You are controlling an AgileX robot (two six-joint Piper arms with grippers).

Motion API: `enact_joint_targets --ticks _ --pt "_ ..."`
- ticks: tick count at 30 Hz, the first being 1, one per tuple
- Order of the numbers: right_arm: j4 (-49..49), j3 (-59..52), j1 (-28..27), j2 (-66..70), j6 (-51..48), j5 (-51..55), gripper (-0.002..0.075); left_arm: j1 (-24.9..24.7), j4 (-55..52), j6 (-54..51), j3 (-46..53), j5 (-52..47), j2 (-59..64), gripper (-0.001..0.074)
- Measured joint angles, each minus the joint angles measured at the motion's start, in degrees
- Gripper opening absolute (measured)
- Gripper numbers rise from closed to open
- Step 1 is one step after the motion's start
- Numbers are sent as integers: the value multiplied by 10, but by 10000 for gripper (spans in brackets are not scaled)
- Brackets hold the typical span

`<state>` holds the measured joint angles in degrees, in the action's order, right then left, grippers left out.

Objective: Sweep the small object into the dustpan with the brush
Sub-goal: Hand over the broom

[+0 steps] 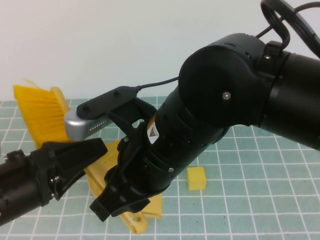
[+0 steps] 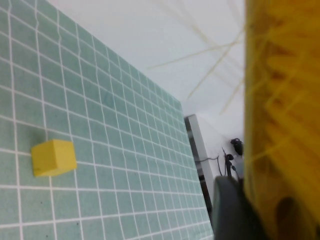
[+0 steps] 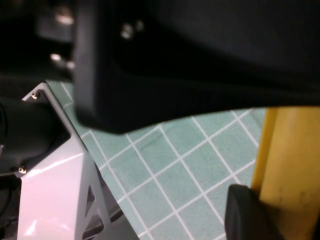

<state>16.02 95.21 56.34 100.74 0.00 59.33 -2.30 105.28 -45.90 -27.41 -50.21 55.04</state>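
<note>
Both grippers (left (image 1: 82, 152), right (image 1: 125, 202)) raised, crossing.

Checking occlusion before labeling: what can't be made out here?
- Dustpan: in the high view the scoop is mostly under the right arm. The right hand, front centre, clamps its handle.
- Brush: handle hidden behind the left hand, lower left, so the grip is unclear. The left wrist view blurs the bristles.
- Cube: in plain sight, but the arm covers its gap to the dustpan.
</note>
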Motion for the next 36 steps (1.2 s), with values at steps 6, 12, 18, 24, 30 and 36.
enact_joint_targets --ticks 6,12,18,24,30,36 --pt "0 2 0 0 0 -2 190 0 0 0 -3 -4 4 27" --pt "-1 4 0 0 -10 -4 190 0 0 -14 -3 -28 4 0" --pt "8 4 0 0 -16 1 257 0 0 -45 -3 -30 4 0" --pt "86 4 -31 -7 -55 29 468 0 -1 -51 -3 -35 4 0" --pt "115 4 -107 -59 -93 85 505 0 -1 -22 -3 -37 4 0" --pt "205 -19 -188 -85 -179 112 507 0 -1 3 -3 -58 4 0"
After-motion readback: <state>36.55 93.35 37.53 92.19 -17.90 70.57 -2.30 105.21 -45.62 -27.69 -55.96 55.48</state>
